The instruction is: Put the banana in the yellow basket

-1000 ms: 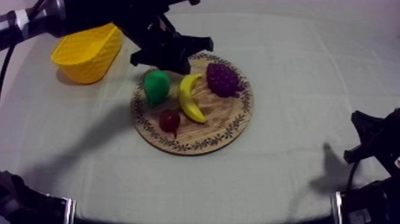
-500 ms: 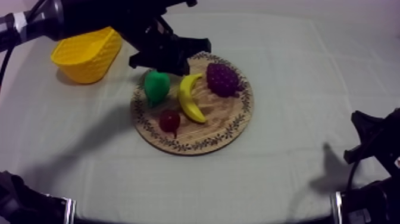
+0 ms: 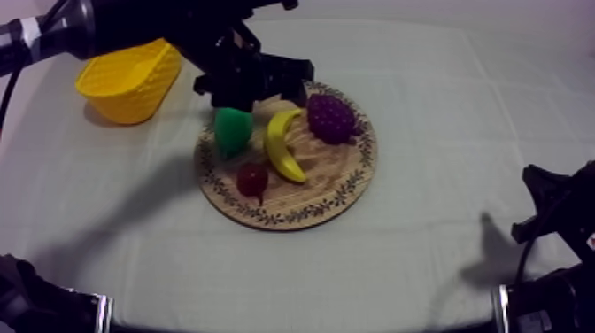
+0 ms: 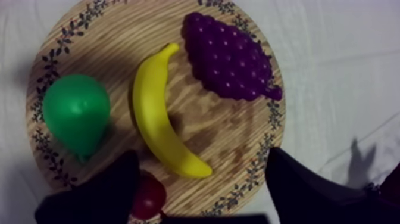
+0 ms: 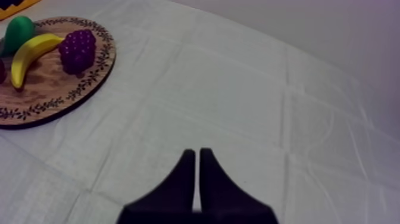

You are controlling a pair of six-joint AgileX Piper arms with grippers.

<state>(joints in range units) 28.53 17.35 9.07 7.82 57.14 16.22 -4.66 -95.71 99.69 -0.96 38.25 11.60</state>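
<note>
Here, the left gripper (image 3: 259, 90) hangs over the far edge of the wooden board (image 3: 347, 189), its fingers spread wide with nothing between them. The banana (image 3: 283, 146) lies on the board between the pear (image 3: 232, 131) and the grapes (image 3: 332, 118), with the small red fruit (image 3: 252, 180) close by. The yellow basket (image 3: 131, 80) stands near the board. The right gripper (image 5: 197, 156), fingers pressed together, sits over bare cloth (image 5: 238, 89).

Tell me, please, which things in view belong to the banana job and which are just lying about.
Job: banana; wooden board under it; yellow basket; left gripper, open above the board.
Lying about: pear, grapes and small red fruit, all on the board; right gripper, shut, away from the board.
</note>
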